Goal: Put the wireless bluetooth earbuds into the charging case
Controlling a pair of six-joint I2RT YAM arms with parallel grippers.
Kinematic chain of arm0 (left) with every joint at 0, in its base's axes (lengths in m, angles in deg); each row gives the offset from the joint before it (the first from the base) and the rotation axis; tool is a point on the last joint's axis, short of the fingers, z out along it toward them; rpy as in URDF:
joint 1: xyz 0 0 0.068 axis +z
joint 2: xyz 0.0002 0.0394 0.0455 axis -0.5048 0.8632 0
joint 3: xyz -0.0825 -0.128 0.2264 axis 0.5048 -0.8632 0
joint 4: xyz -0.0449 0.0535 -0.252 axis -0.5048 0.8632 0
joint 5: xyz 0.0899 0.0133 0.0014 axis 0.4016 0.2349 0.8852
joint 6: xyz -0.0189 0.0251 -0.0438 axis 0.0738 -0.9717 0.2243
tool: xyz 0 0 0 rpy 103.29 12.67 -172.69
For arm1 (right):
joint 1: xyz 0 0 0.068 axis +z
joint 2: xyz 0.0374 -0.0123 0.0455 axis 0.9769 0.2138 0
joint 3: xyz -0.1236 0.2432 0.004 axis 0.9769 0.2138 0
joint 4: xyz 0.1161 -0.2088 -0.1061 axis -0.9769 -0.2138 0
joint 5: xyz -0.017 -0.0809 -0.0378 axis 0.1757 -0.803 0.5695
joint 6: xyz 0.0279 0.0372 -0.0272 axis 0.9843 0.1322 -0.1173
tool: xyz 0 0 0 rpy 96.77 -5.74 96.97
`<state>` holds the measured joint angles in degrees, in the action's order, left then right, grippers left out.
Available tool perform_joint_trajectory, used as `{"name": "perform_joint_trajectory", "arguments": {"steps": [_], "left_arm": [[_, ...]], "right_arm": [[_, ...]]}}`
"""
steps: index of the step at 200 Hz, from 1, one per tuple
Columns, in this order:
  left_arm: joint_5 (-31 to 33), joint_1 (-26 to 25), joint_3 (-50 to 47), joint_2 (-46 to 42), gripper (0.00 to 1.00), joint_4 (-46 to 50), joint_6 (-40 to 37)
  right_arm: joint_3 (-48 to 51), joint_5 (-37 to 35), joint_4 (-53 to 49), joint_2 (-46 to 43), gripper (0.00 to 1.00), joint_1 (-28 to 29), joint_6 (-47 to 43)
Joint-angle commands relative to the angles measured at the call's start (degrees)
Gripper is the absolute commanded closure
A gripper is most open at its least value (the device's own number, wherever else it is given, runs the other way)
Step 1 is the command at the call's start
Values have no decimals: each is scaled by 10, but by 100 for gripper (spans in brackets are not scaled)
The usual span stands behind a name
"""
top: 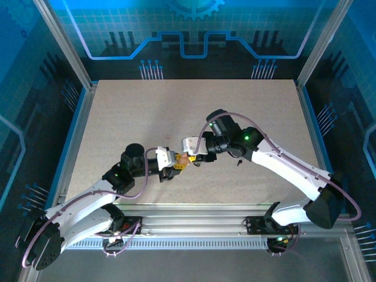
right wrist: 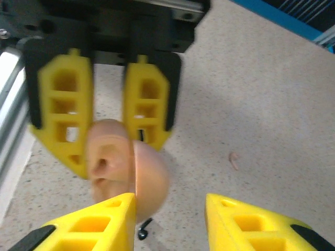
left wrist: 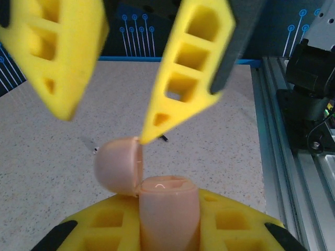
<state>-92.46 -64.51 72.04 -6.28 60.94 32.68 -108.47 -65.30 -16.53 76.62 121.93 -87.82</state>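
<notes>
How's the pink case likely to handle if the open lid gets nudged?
The pink case looks smooth and glossy with rounded sides, so it may slip or twist in the left gripper. Its open lid hangs on one hinge edge: probably swings easily, possibly fragile. Set down, it would likely roll.

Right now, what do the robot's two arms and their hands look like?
The left arm and right arm are white shells with black joints, green indicator lights and looping purplish cables. The left hand and right hand each have two yellow, window-cut fingers.
</notes>
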Motion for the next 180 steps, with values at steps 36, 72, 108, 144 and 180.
{"name": "perform_joint_trajectory", "arguments": {"steps": [36, 72, 108, 144, 180], "left_arm": [[-35, -7, 7, -19, 87, -5, -4], [-35, -6, 0, -21, 88, -25, 3], [-9, -5, -11, -21, 88, -45, 15], [-6, 15, -55, -15, 90, -148, 61], [-5, 53, -100, -5, 91, -276, 122]], "right_arm": [[-9, -22, 49, -8, 61, -23, 39], [8, -20, 72, -12, 60, -28, 56], [23, 17, 86, -29, 56, -34, 62], [38, 66, 105, -65, 50, -43, 84], [74, 139, 165, -103, 47, -82, 159]]}}
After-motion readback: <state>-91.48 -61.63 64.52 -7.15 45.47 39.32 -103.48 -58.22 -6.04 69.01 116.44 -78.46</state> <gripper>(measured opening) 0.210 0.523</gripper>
